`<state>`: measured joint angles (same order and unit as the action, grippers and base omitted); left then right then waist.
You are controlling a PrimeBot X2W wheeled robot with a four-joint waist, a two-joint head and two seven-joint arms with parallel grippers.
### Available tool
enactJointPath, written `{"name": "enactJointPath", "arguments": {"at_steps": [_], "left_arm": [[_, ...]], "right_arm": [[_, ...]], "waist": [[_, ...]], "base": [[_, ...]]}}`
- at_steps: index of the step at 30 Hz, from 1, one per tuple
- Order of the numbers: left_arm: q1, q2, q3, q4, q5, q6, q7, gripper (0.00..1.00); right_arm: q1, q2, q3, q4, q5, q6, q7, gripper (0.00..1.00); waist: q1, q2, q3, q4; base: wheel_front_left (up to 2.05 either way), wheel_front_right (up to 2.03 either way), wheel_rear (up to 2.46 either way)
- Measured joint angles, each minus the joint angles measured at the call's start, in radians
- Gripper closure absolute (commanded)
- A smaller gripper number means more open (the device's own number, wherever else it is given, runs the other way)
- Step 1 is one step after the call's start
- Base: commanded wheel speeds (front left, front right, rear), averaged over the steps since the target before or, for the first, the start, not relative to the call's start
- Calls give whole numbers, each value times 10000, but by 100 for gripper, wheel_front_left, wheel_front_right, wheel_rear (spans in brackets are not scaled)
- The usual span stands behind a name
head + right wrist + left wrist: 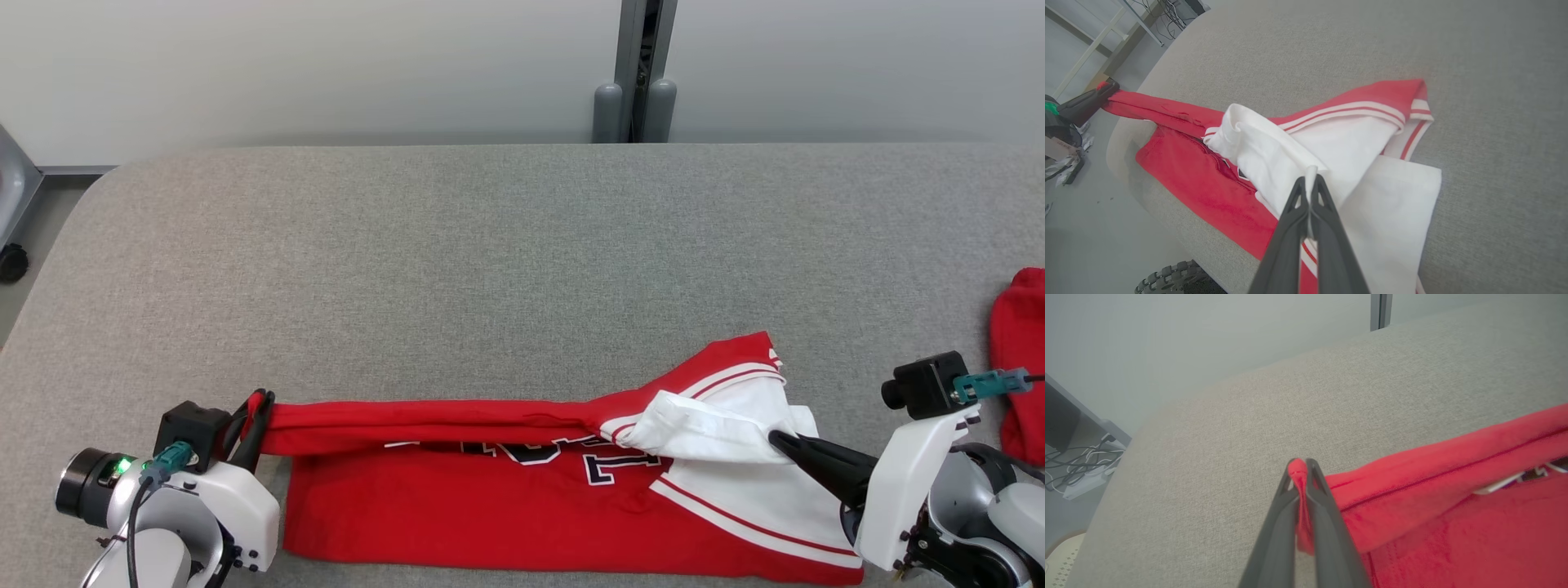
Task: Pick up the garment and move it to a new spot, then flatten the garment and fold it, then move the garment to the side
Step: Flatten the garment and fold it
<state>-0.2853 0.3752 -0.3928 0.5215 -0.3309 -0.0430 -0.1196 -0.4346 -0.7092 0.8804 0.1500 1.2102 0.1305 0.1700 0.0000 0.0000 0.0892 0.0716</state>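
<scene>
1. Garment (pixel 457 506), a red jersey with white sleeves and dark lettering, is being spread along the near edge of the grey table (pixel 490 245)
2. A red edge of it is being held up as a taut fold stretched from one gripper to the other, above the layer lying flat
3. Its left end is being pinched between the closed jaws of the left gripper (pixel 260 406)
4. A bunched white sleeve at its right end is being clamped between the closed jaws of the right gripper (pixel 777 438)
5. Another red cloth (pixel 1016 359) is being seen at the table's right edge, apart from the jersey
</scene>
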Motion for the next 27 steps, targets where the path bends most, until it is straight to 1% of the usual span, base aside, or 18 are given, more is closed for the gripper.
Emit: {"name": "enactJointPath", "arguments": {"at_steps": [5, 9, 14, 15, 16, 22, 27], "left_arm": [[71, 136, -370, -125, 257, -90, 63, 100], [114, 213, -803, -217, 543, -255, 94, 100], [297, 291, -1216, -249, 775, -351, 186, 100], [339, 314, -1254, -245, 805, -351, 215, 100], [361, 389, -1296, -245, 836, -343, 270, 100], [495, 621, -1450, -134, 951, -261, 397, 100], [496, 642, -1452, -136, 978, -125, 293, 100]], "right_arm": [[644, 182, -867, -336, -410, 2, 577, 100], [1245, 397, -1459, -571, -702, 2, 1287, 100], [1851, 750, -2330, -738, -1237, 0, 2029, 100], [1990, 815, -2477, -779, -1371, 2, 2201, 100], [2235, 993, -2855, -909, -1601, 2, 2466, 100], [2970, 1400, -3818, -1350, -2243, 0, 3712, 100], [3350, 1822, -4800, -1990, -2903, 0, 4337, 100]], "waist": [[0, 0, 72, 8], [0, 0, 119, -4], [0, 0, 168, -9], [0, 0, 172, -6], [0, 0, 184, 5], [-1, 0, 222, 58], [0, 0, 237, 86]], "base": [[0, 0, 0], [0, 0, 0], [0, 0, 0], [0, 0, 0], [0, 0, 0], [0, 0, 0], [0, 0, 0]]}}
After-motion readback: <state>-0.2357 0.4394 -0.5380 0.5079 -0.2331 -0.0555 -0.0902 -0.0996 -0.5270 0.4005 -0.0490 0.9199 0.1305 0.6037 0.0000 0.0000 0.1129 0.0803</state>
